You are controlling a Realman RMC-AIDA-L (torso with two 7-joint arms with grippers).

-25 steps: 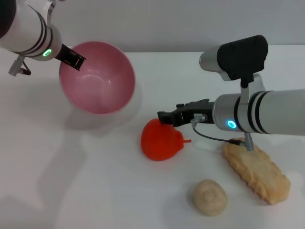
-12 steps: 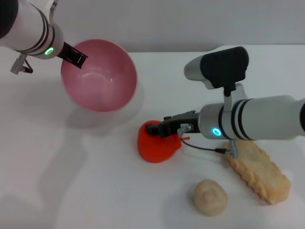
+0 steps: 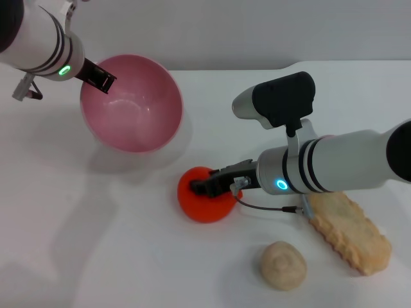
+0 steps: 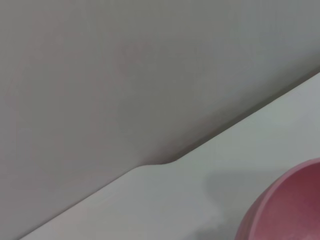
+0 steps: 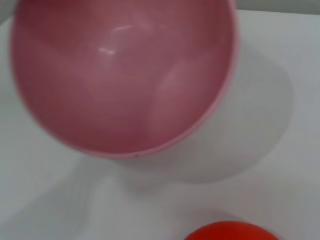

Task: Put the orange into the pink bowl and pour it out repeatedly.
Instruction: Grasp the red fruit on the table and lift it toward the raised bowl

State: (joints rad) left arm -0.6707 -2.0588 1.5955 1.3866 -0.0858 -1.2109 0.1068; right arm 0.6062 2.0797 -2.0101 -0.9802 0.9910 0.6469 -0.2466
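The orange lies on the white table in the head view, just in front of the bowl; its top edge also shows in the right wrist view as the orange. My right gripper sits on top of it, touching its upper side. The pink bowl hangs tilted above the table at the back left, empty, its mouth facing forward. My left gripper is shut on its far left rim. The bowl fills the right wrist view, and its edge shows in the left wrist view.
A beige lump lies near the front of the table. A long biscuit-coloured piece lies to its right, under my right forearm. Bare white table spreads over the front left. A grey wall stands behind the table.
My right arm has swung left and down until its gripper rests on the orange. The orange has shifted slightly left and turned, hiding its stem. The bowl has barely moved.
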